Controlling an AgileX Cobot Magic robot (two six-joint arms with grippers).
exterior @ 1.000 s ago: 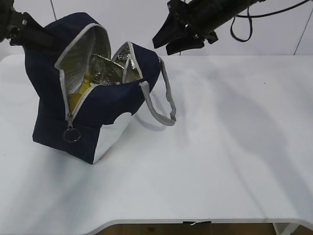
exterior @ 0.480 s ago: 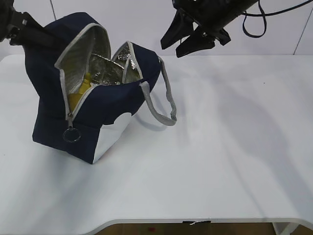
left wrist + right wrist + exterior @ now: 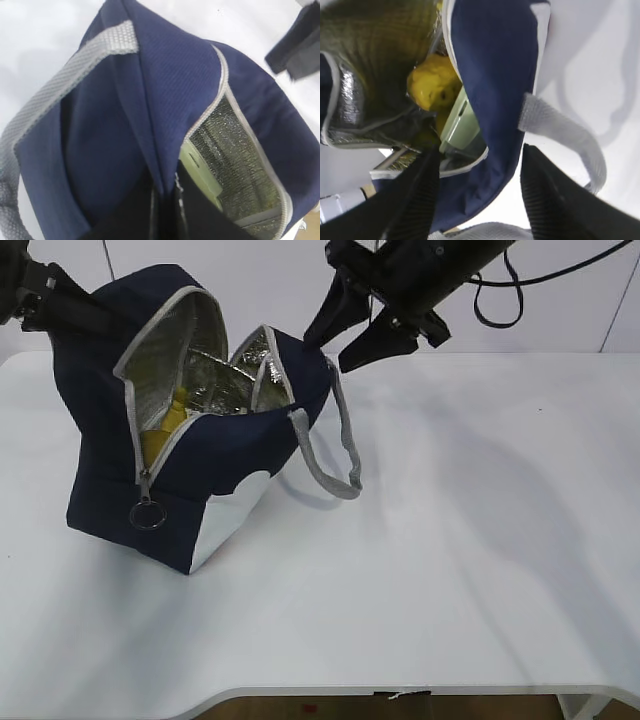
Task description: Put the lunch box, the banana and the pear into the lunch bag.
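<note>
the right gripper (image 3: pixel 342 342) hangs open and empty above the lunch bag (image 3: pixel 230 470); the left gripper (image 3: pixel 165 210) pinches its flap, so lower the right gripper onto the bag's right edge and close it.

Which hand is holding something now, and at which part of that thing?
The left hand is shut on the navy-blue fabric lunch bag, pinching a fold of cloth at its raised top edge beside the zipper opening. The right hand is open and holds nothing.
</note>
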